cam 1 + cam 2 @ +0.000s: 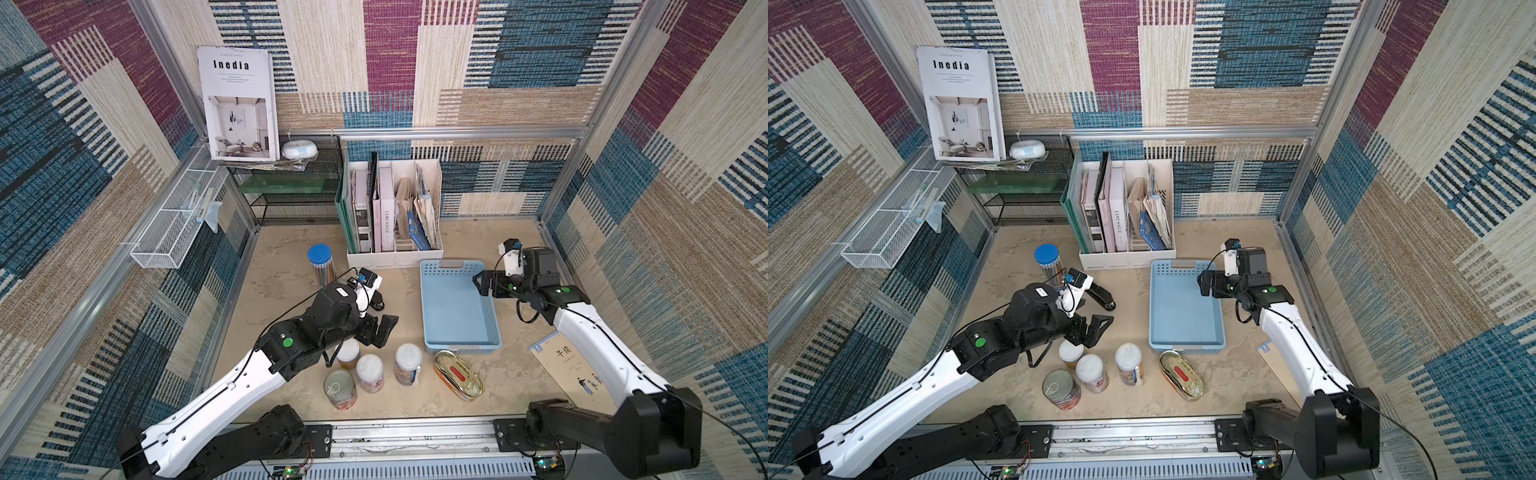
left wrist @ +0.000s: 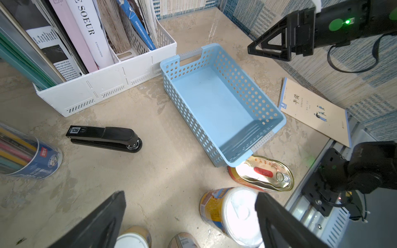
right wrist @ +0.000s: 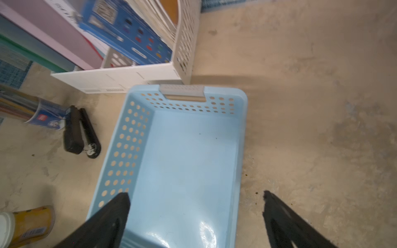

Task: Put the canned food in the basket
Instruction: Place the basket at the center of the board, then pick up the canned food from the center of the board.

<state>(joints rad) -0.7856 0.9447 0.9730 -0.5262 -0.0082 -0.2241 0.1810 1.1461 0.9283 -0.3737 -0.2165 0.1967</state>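
The light blue basket lies empty on the table in front of the file holder. Five cans stand in front of it: three slim white-lidded cans, a steel pull-ring can, and a flat oval gold tin touching the basket's near corner. My left gripper hovers open just behind the slim cans, holding nothing. In the left wrist view one white-lidded can sits by a finger. My right gripper hangs open and empty over the basket's right rim.
A white file holder full of books stands behind the basket. A blue-capped pencil tube and a black stapler sit at the left. A booklet lies right of the basket. A white wire basket hangs on the left wall.
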